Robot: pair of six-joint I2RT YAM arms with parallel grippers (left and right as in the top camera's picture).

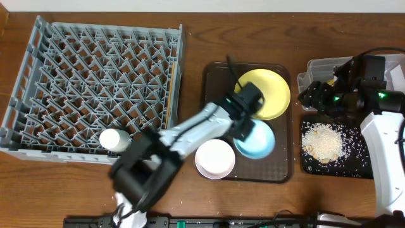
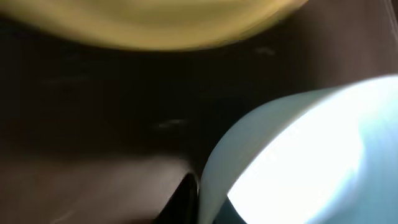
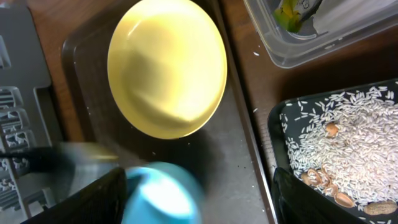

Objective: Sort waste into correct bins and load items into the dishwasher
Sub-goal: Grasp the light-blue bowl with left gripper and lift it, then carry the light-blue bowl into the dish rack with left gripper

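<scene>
With the left gripper [image 1: 244, 130] at the rim of the light blue bowl [image 1: 261, 144] in the brown tray [image 1: 215, 88], clenched shut, a shallow bite could drop it onto the neighbouring white bowl [image 1: 214, 158].

No lettering, label, brand, number or sign can be read in any view. The green-and-yellow snack wrapper [image 3: 291, 14], lying in the clear tub [image 3: 323, 46] near the desk's far right corner, shows only patches of colour; it is too small and too cropped to show any words.
</scene>
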